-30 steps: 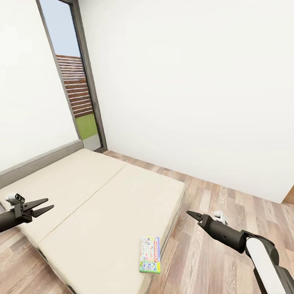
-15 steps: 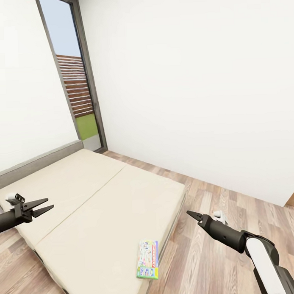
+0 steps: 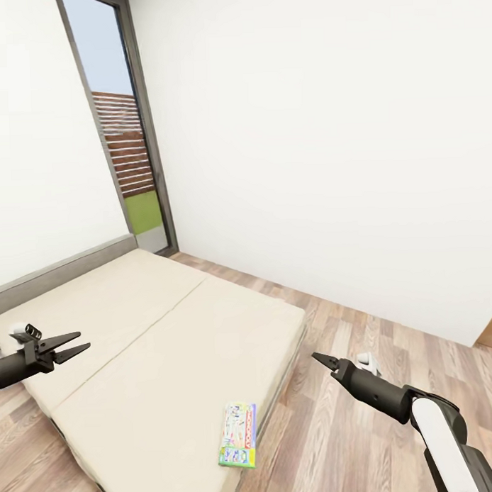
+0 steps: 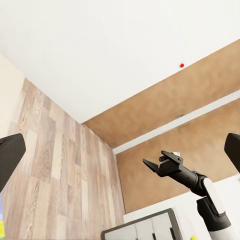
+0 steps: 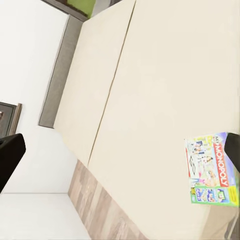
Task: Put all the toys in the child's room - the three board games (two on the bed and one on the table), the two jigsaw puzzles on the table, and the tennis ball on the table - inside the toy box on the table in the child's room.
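The robot is at the bed to fetch a board game. No toy is in either gripper, so this step is the getting-close part, and the pick-up is not yet begun.

The game is a flat, bright box with a green edge. It lies flat on the cream cover, close to the corner of the bed nearest the robot. In the right wrist view it reads MONOPOLY.

The right gripper hangs in the air over the wood floor, just off the side of the bed. Its fingers come to a thin point in the head view, but the right wrist view shows dark finger ends far apart at each edge, so it looks let go and empty. The game lies below this gripper and off to its left, near but not touching.

The left gripper hangs over the other side of the bed. Its two fingers are spread apart and it grips nothing. The game is well apart from it, off to its right and lower down.

Next, the right gripper likely needs to go down and left over the game. The box is thin and flat, so it may be hard to get fingers under it. Its nearness to the bed edge could help.
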Tool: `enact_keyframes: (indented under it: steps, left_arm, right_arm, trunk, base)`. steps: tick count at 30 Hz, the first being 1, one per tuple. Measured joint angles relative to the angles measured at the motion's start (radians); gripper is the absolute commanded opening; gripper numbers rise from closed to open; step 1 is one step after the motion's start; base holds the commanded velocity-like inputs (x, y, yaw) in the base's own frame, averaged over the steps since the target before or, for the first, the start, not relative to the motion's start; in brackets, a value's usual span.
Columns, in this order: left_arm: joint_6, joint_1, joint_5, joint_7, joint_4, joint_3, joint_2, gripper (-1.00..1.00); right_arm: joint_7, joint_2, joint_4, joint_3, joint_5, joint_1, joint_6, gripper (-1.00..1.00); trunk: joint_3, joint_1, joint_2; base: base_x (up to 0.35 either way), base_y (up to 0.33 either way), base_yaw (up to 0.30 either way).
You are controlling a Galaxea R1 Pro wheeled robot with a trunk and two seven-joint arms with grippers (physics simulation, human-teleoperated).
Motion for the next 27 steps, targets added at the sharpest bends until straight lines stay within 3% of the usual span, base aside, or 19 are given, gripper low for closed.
enact_keyframes:
  steps: [15,27]
  left_arm:
    - [-0.001,0.000,-0.001,0.000,0.000,0.000,-0.009,1.00]
    - [0.000,0.000,0.000,0.000,0.000,0.000,-0.011,1.00]
  right_arm:
    - [0.002,0.000,0.000,0.000,0.000,0.000,0.000,1.00]
    - [0.003,0.000,0.000,0.000,0.001,0.000,0.000,1.00]
  trunk:
    - [0.000,0.000,0.000]
    - [0.000,0.000,0.000]
  base:
    - [0.024,-0.033,0.100]
    - [0.015,-0.075,0.197]
